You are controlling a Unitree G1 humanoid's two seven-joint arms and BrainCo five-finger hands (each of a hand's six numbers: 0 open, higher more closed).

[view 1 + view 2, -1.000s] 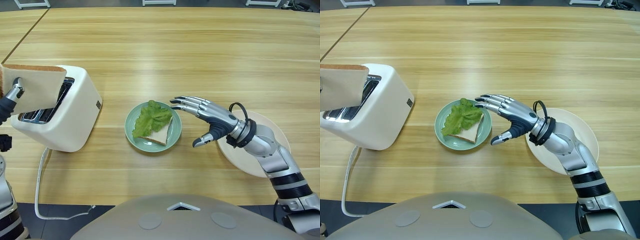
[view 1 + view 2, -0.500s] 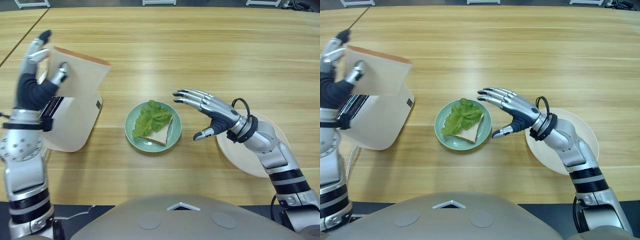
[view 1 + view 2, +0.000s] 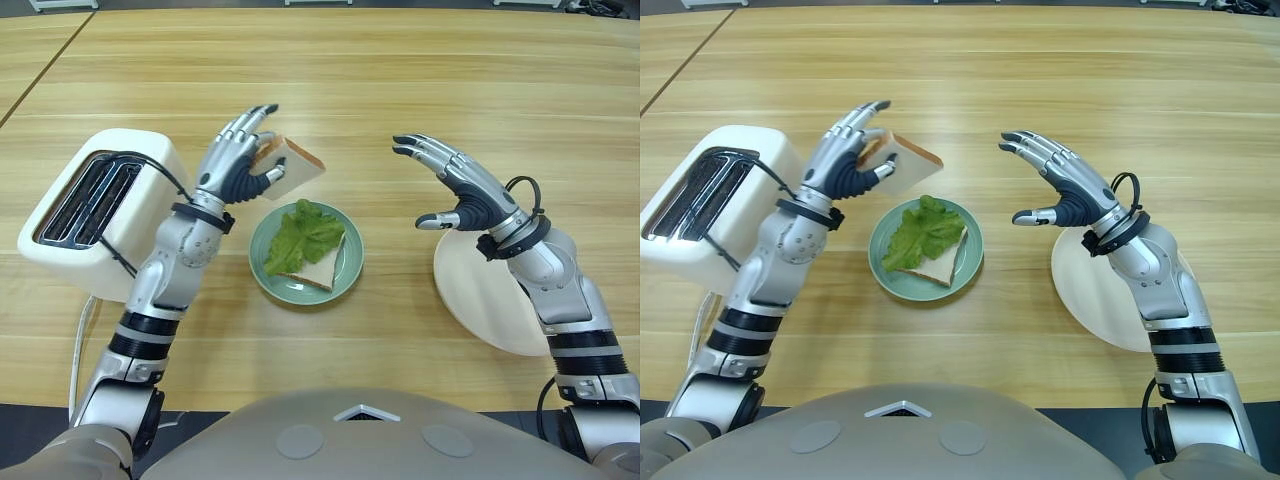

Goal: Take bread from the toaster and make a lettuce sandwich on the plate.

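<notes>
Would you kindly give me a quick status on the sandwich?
Left hand shut on bread, up-left of green plate. Right hand open, right of it. Lettuce lies on bottom slice. Nothing between bread and lettuce.

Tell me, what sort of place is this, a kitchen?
Likely a lab or test room set up as a kitchen, not a home. A toaster and a green plate with lettuce sit on a long wooden table, and the left robot hand holds a slice of bread near the plate.

Looks like lab or test room. Long wooden worktop (image 3: 450,70) with toaster (image 3: 70,250) on it, second table (image 3: 25,50) just beside at left, white stand feet (image 3: 318,3) past far edge.
</notes>
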